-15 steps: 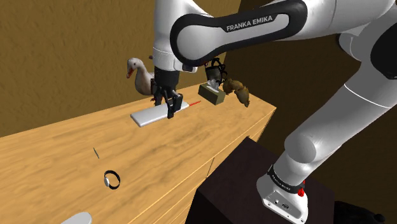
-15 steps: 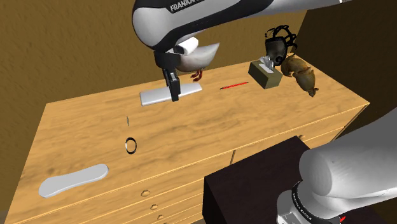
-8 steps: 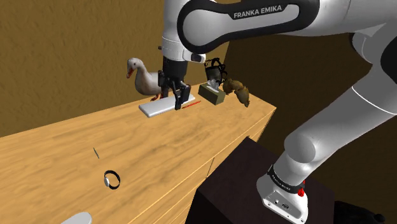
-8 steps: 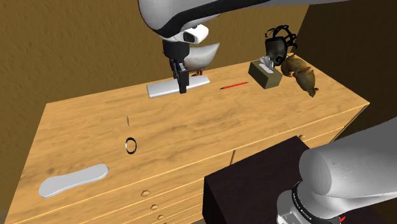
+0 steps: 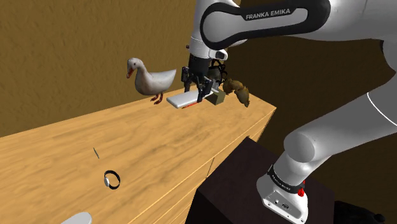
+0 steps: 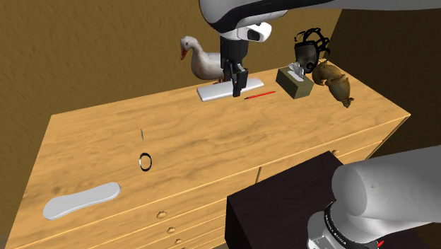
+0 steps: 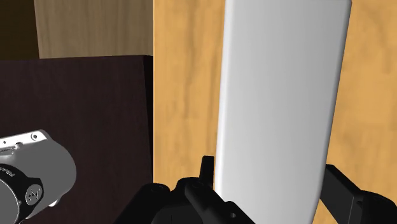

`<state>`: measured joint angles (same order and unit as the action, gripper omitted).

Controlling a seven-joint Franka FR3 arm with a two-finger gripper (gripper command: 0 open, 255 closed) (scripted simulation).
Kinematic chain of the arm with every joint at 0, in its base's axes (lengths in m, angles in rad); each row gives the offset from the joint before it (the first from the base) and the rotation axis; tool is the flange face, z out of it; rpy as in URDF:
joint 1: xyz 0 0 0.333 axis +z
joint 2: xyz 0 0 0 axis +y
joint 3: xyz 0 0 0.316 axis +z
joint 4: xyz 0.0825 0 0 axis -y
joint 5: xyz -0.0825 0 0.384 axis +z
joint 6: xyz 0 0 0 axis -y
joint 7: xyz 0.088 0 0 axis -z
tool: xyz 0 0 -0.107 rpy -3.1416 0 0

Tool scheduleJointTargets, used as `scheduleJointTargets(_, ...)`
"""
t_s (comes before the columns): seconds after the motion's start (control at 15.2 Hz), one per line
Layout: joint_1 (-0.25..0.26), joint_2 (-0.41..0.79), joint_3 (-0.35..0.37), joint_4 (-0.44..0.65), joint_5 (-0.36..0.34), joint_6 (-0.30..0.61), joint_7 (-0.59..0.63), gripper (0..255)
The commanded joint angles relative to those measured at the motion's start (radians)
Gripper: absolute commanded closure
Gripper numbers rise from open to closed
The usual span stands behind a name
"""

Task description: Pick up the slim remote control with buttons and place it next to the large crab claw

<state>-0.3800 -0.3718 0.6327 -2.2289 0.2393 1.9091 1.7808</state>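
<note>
Gripper point(image 6: 235, 86) clamped on plain white remote point(image 6: 214, 93), slab lying flat between fingers. Remote held over wooden dresser point(image 6: 212, 163) top, near duck point(image 6: 200, 62). Brown crab claw point(image 6: 333, 80) apart, beyond tissue box point(image 6: 293, 82).

Both exterior views overlook dresser point(image 5: 63, 146); wrist close above it

remote point(image 7: 280, 102): clasped between the fingers point(image 7: 348, 194); plain pale grey, smooth, soft sheen; material can't tell
gripper point(image 6: 235, 83): black, matt
dresser top point(image 6: 212, 155): below the fingers; light wood, visible grain, satin
arm shell point(image 5: 356, 127): white, glossy
stand point(image 6: 283, 212): dark, matt, faint streaks
crab claw point(image 6: 336, 81): apart from the fingers; brown, mottled, rough-looking
duck point(image 6: 201, 60): white body, smooth, matt
wall point(image 5: 63, 38): brown, coarse texture
</note>
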Motion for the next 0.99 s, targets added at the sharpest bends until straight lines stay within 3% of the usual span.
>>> scheduleJointTargets(0.0, -0.009, -0.025, -0.041, -0.032, 0.002, 0.002, -0.057, 255)
scheduleJointTargets(0.92, -0.129, -0.084, -0.312, -0.130, -0.085, 0.001, -0.411, 255)
